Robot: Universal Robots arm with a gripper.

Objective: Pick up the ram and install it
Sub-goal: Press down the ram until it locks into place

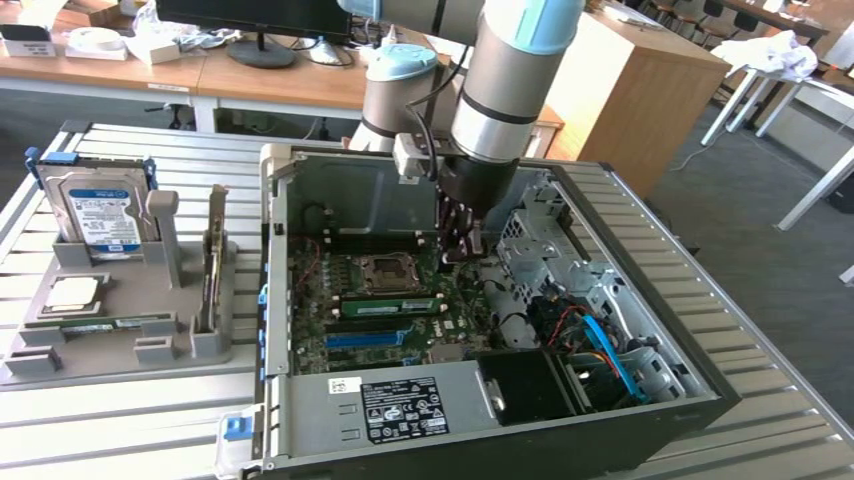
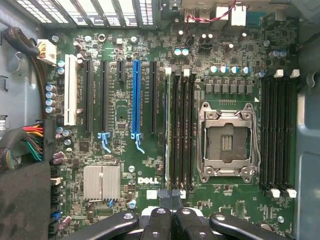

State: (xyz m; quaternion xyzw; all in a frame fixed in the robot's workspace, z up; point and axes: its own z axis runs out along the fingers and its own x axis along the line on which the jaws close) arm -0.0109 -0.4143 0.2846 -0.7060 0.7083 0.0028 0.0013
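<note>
Closed hand [image 2: 172, 207] is hovering at lower centre of the wrist view, fingertips above the near end of the ram [image 2: 173, 135] seated in its motherboard [image 2: 120, 120] slot beside the empty socket [image 2: 227, 137]; pushing straight down evenly should latch it.

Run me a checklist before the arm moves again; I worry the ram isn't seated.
1. Gripper shut, nothing visibly between the fingers: ok.
2. Gripper above the memory slots beside the processor socket: ok.
3. Ram standing in a slot next to the socket: ok.
4. Ram pushed fully down: cannot tell.
5. Slot latches closed at both ends: cannot tell.
6. Blue cable away from the slots: ok.
</note>
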